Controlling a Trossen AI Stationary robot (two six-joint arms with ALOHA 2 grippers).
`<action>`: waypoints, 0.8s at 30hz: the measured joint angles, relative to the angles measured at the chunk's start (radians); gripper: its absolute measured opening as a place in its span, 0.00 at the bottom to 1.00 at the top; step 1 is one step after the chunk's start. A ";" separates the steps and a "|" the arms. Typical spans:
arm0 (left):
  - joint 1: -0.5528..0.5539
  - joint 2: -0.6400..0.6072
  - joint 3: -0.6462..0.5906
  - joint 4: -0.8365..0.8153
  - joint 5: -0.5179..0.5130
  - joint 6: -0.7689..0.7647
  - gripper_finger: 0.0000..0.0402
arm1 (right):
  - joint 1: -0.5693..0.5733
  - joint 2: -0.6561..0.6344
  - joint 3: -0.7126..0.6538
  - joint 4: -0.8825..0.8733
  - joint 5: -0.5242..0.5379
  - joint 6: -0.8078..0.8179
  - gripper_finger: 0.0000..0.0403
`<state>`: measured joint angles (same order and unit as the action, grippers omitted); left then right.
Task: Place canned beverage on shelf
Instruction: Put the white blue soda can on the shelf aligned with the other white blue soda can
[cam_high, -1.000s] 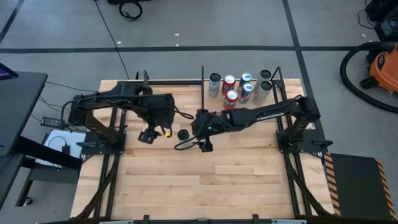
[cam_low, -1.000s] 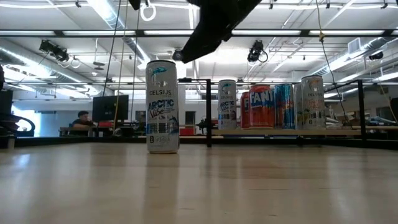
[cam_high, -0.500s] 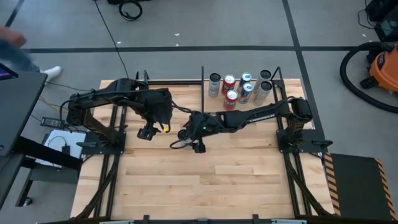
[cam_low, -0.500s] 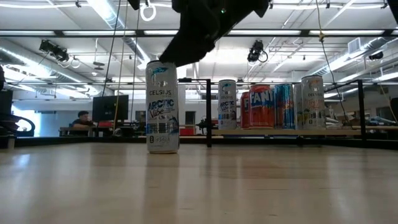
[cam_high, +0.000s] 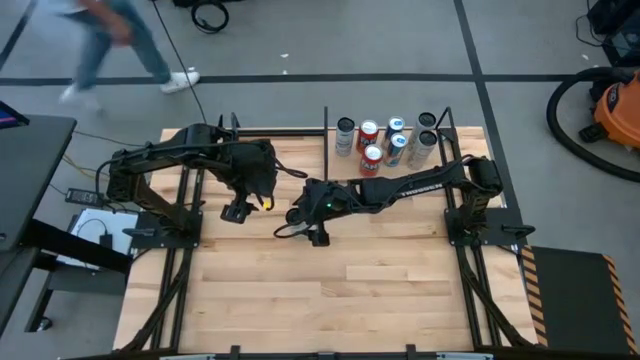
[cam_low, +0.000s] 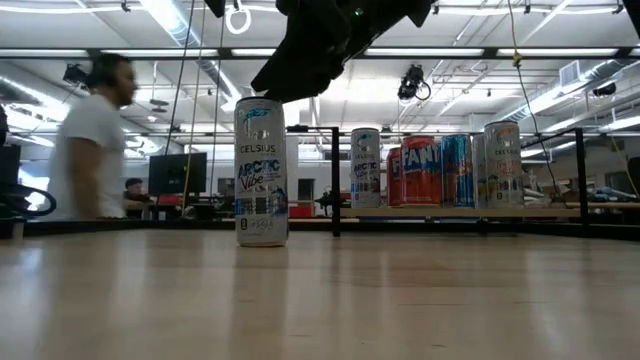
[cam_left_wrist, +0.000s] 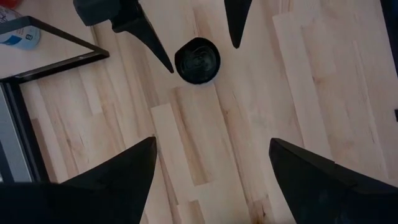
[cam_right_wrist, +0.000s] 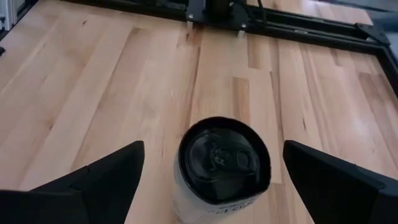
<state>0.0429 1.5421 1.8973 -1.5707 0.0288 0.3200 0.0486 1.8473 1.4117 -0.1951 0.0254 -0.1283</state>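
the right gripper (cam_high: 297, 212) has advanced leftward from mid-table and now hangs wide open above the celsius can (cam_low: 261, 171), which sits between its fingers in the right wrist view. a person (cam_low: 92, 140) has walked in behind the table, at far left.

The lone can (cam_low: 261, 171) out on the table reads "CELSIUS" up top, then "ARCTIC Vibe" below it. Over on the shelf (cam_low: 480, 212), the orange can (cam_low: 421, 170) shows "FAN". The print on the other shelf cans is too small to read.
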 joint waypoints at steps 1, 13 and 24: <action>0.000 0.000 0.000 0.000 0.000 -0.003 0.78 | 0.000 0.000 0.000 -0.002 0.000 0.003 0.97; 0.000 0.000 0.000 0.000 0.000 -0.022 0.78 | -0.004 0.001 -0.003 0.011 -0.012 0.024 0.97; 0.000 0.000 0.000 0.000 0.000 -0.021 0.78 | -0.009 0.033 -0.009 0.038 -0.007 -0.003 0.97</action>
<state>0.0429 1.5425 1.8973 -1.5708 0.0288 0.2989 0.0397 1.8807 1.4029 -0.1567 0.0187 -0.1310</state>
